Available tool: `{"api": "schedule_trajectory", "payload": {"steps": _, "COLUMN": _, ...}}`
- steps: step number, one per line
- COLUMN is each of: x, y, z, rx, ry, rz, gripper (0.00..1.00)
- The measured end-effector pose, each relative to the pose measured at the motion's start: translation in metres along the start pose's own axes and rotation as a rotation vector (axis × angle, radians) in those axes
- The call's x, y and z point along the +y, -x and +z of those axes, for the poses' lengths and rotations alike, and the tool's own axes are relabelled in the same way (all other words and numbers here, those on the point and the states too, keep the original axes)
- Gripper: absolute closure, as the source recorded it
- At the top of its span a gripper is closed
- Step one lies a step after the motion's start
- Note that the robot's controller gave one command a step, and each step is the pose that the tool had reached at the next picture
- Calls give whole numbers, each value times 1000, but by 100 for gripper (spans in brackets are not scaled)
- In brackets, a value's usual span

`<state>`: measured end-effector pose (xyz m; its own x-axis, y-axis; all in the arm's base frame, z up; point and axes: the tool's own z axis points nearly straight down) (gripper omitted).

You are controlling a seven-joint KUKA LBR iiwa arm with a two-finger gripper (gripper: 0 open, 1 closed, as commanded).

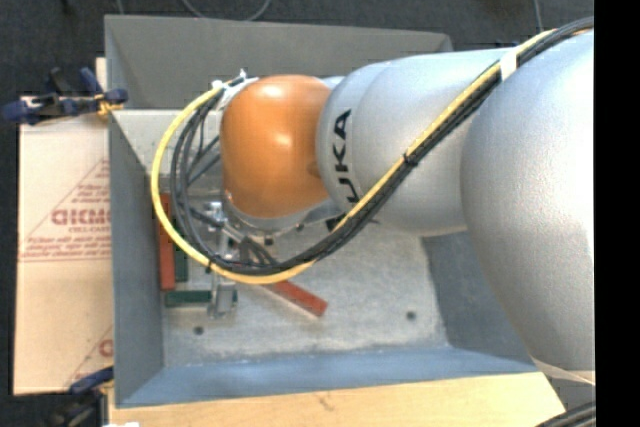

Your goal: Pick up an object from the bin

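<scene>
The jaws, open or closed I cannot tell, seem to touch a green bar [186, 297].

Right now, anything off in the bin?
Nothing stands out: a dark green bar and orange-red bar lie by the left wall of the grey metal bin, a flat red strip mid-floor, the pincer low beside the green one.

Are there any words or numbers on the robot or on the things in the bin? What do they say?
"UKA": black letters on the silver-white robot arm, beside its orange cover; the word's start is hidden.
No text can be seen on the red flat strip or the dark green bar in the grey metal bin.
</scene>
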<state>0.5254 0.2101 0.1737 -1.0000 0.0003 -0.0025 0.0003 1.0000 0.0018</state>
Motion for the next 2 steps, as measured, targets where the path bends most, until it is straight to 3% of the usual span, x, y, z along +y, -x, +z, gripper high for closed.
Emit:
{"api": "schedule_trajectory", "payload": {"steps": 1, "x": -13, "y": 23, "z": 108, "rx": 6, "ry": -4, "rz": -38, "gripper": 0}}
{"api": "schedule_trajectory", "payload": {"steps": 2, "x": -12, "y": 24, "z": 103, "rx": 1, "ry": 0, "rz": -34, "gripper": 100}}
